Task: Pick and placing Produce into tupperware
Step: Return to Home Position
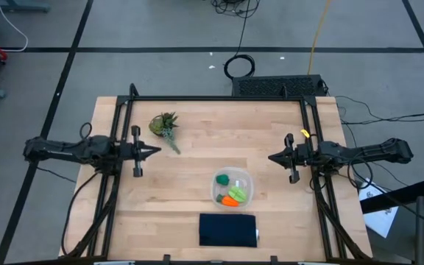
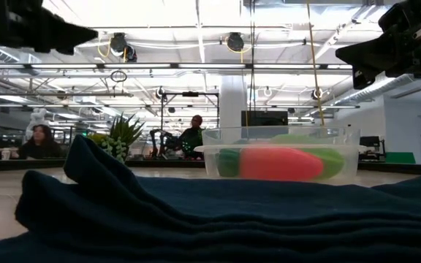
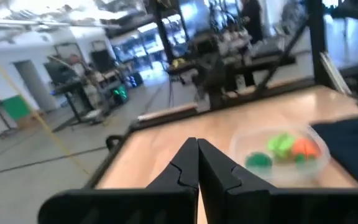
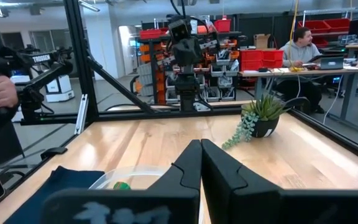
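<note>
Orange carrot (image 1: 231, 200), clear tupperware (image 1: 244, 178), navy cloth (image 1: 228, 230).

we see a wooden table (image 1: 197, 140). on it lie a sprig (image 1: 165, 126) at 10 o'clock, a clear tub (image 1: 214, 188) near the middle and a navy cloth (image 1: 227, 230) at 6 o'clock.

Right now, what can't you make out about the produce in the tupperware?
Low view: the cloth hides the tupperware's base, and the carrot covers part of the dark green piece.
Right wrist view: the right gripper hides most of the tupperware.
High view: the pieces are too small to tell which ones touch.
</note>
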